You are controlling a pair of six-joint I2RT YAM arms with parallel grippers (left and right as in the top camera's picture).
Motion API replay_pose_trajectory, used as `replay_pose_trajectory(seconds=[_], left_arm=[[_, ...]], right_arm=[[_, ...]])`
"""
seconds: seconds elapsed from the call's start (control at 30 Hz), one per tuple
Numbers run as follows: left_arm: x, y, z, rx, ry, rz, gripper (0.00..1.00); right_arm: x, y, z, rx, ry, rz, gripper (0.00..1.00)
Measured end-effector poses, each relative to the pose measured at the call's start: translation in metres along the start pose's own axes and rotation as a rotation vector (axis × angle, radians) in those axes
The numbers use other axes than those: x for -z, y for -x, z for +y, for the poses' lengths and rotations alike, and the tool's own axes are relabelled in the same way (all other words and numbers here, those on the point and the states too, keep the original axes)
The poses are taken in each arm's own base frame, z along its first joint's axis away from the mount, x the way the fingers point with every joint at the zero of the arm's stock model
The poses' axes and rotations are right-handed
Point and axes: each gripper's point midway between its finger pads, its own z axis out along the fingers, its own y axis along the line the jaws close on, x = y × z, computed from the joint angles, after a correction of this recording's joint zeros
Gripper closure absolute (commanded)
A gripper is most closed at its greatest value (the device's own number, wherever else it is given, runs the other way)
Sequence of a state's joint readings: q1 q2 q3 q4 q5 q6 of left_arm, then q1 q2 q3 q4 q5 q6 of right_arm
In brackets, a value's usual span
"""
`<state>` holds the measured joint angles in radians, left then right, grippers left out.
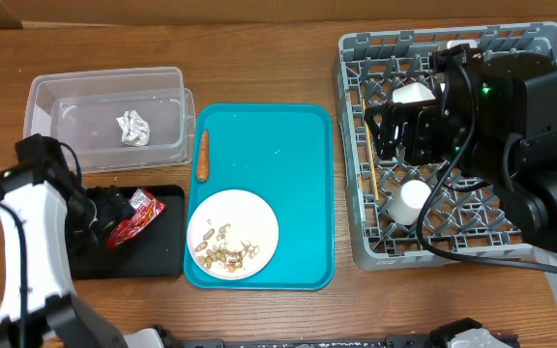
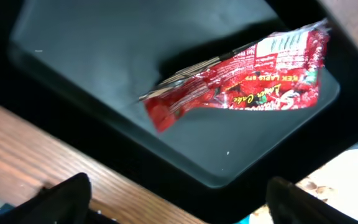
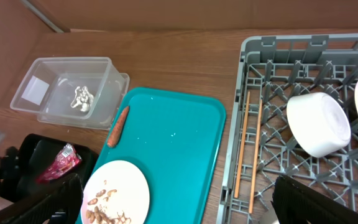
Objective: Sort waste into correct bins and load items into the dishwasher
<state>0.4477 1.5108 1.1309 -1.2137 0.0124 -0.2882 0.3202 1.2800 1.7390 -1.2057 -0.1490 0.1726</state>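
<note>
A red snack wrapper (image 2: 241,81) lies in the black bin (image 2: 104,62) at the front left (image 1: 162,256). My left gripper (image 2: 179,211) is open and empty above the middle of the bin, close to the wrapper (image 1: 131,220). A white plate (image 1: 245,217) with food scraps and a carrot (image 1: 202,157) sit on the teal tray (image 1: 288,135). My right gripper (image 3: 182,208) is open and empty, held high over the left part of the grey dish rack (image 1: 356,242). The rack holds a white bowl (image 3: 319,124) and wooden chopsticks (image 3: 246,149).
A clear plastic bin (image 1: 104,87) at the back left holds crumpled white paper (image 1: 133,127). A white cup (image 1: 412,201) lies in the rack under my right arm. Bare wooden table lies between the bins, the tray and the rack.
</note>
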Motion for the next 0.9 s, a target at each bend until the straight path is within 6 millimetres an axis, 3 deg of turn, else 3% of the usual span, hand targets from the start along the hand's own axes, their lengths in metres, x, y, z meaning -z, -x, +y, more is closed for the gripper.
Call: replay_pose_trajectory(seconds=[0.27,0.47,0.63,0.7,0.9], left_arm=[[-0.041,0.006,-0.004,0.002,0.012,0.088,0.17],[-0.06,0.013,0.001,0.005,0.052,0.098,0.18],[-0.077,0.016,0.008,0.026,0.098,0.102,0.27],[-0.083,0.02,0.008,0.031,0.104,0.093,0.37],[-0.092,0.024,0.008,0.046,0.111,0.094,0.85]], right_arm=[[0.0,0.0,0.0,0.001,0.0,0.0,0.0],[0.0,0.0,0.0,0.0,0.0,0.0,0.0],[0.0,0.0,0.0,0.0,0.0,0.0,0.0],[0.0,0.0,0.0,0.001,0.0,0.0,0.0],[0.0,0.0,0.0,0.001,0.0,0.0,0.0]])
